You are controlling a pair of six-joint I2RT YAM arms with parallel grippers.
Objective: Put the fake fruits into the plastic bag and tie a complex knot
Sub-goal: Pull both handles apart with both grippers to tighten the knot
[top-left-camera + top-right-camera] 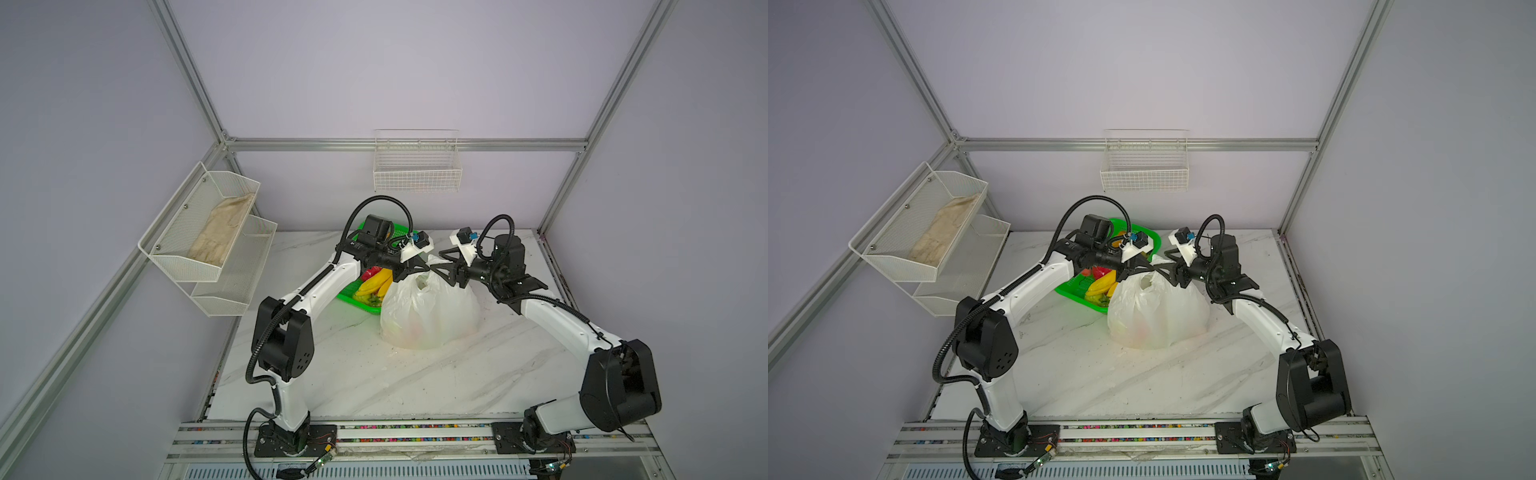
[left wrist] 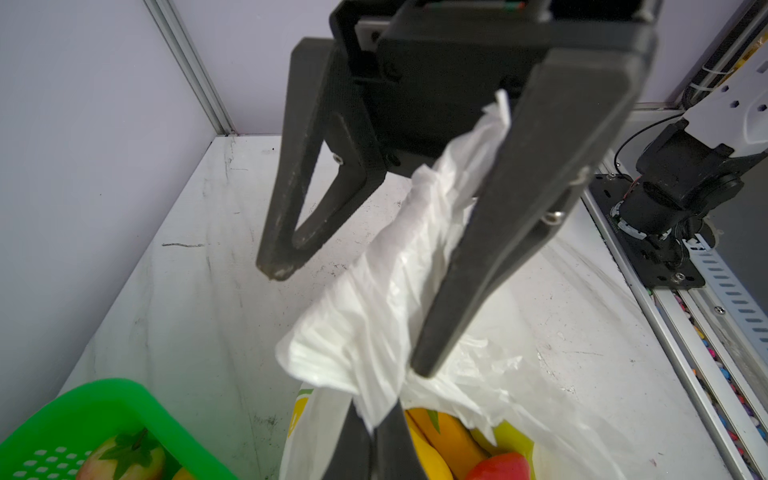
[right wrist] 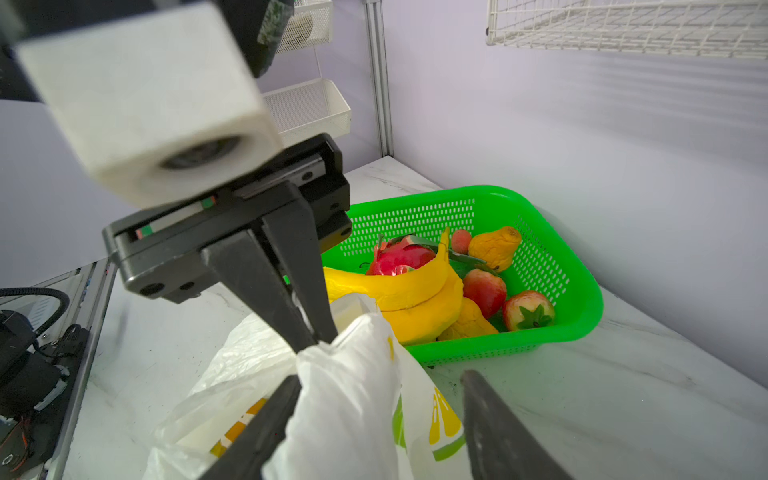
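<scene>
The bag stands mid-table, just beside the green basket on its left. Our left gripper is clenched on the bunched handle; our right gripper is released, fingers astride that same strip. We judge it best to close deep on the plastic, then pull sideways gently, without lifting the bag.

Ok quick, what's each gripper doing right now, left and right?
Left gripper: shut on the bunched top of the plastic bag.
Right gripper: open, with bag plastic between its fingers, lying against one of them but not pinched.
</scene>
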